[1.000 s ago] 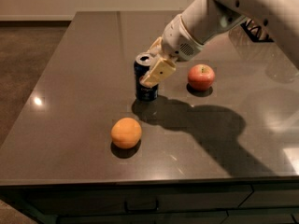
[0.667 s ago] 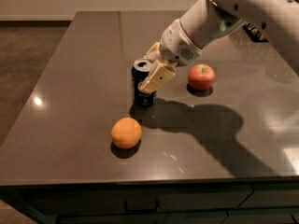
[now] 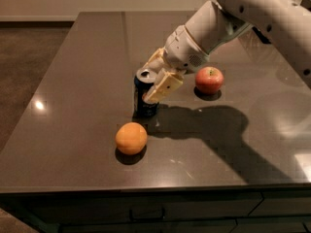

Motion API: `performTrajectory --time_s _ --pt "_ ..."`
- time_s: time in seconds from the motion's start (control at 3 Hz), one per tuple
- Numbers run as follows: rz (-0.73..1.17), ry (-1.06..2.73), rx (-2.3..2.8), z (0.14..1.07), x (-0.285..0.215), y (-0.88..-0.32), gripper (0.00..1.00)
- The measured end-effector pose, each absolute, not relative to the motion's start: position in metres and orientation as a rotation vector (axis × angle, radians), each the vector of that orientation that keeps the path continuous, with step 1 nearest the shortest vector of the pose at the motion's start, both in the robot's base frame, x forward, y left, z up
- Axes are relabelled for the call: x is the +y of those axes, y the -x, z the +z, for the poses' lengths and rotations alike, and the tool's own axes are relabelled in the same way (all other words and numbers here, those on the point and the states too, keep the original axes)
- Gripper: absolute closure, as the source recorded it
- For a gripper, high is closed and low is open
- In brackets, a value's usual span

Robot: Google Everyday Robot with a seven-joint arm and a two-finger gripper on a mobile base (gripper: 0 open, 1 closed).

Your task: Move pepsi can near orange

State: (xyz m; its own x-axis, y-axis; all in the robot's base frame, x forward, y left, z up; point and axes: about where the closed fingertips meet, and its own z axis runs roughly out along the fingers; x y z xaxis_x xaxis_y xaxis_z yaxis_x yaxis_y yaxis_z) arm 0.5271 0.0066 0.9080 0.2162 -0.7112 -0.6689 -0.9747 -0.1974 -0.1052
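Observation:
The pepsi can (image 3: 143, 97) stands upright near the middle of the dark table (image 3: 87, 62), dark blue with a silver top. My gripper (image 3: 154, 79) is opening at the pepsi can, one cream finger (image 3: 164, 87) on its right side and the other behind its top. The orange (image 3: 130, 138) lies on the table a short way in front of the can, slightly to its left, apart from it.
A red apple (image 3: 209, 79) lies right of the can, just below my arm. My white arm (image 3: 243, 18) reaches in from the upper right. The table's front edge (image 3: 146, 187) runs close below the orange.
My gripper has carried the pepsi can a little forward and left, closer to the orange. The orange and the apple have not moved.

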Motion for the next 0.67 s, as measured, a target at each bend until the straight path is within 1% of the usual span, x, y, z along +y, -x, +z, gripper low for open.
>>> performTrajectory --time_s 0.33,0.67 --pt "0.671 1.985 1.548 0.9071 0.0083 -0.5265 0.0" --pt "0.671 1.985 1.548 0.9071 0.0084 -0.5265 0.0"
